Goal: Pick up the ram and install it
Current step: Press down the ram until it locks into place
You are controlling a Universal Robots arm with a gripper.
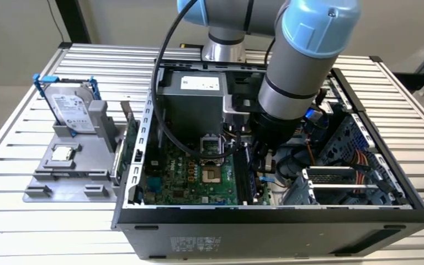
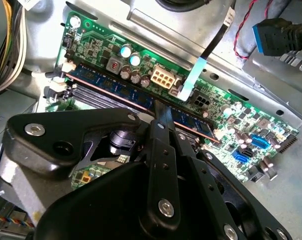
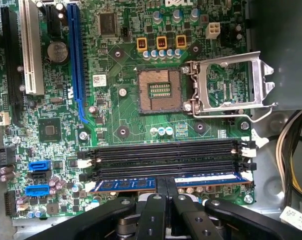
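Ram: the long, thin, dark circuit-board stick with blue labels, the ram [image 3: 201,181], is seen standing on edge in the outermost of the long black memory slots [image 3: 166,156] on the green motherboard [image 3: 121,120]; in the second wrist view the ram [image 2: 116,87] runs slantwise across the board.
Hand: the black two-fingered hand [image 3: 165,186] is seen pressing down on the ram at its middle, with the fingers [image 3: 160,186] closed side by side along the length of the stick; in the second wrist view the hand [image 2: 163,116] meets the stick's upper edge.
Slots beside: three more black memory slots are seen lying parallel, just beside the ram, between it and the square processor socket [image 3: 160,91].
Socket frame: a silver metal retention frame [image 3: 230,82] is seen swung open beside the socket.
Connectors: blue data connectors [image 3: 39,165] are seen near one end of the memory slots.
Arm: the grey and light-blue robot arm [image 1: 300,61] is seen reaching down into the open black computer case [image 1: 271,221].
Tray: a grey plastic holder [image 1: 68,165] is seen on the exterior view's left of the case, carrying an upright silver hard drive in a blue frame [image 1: 72,107] and a small square silver chip [image 1: 64,153].
Bench: the case and holder are borne by a ribbed aluminium bench [image 1: 20,226].
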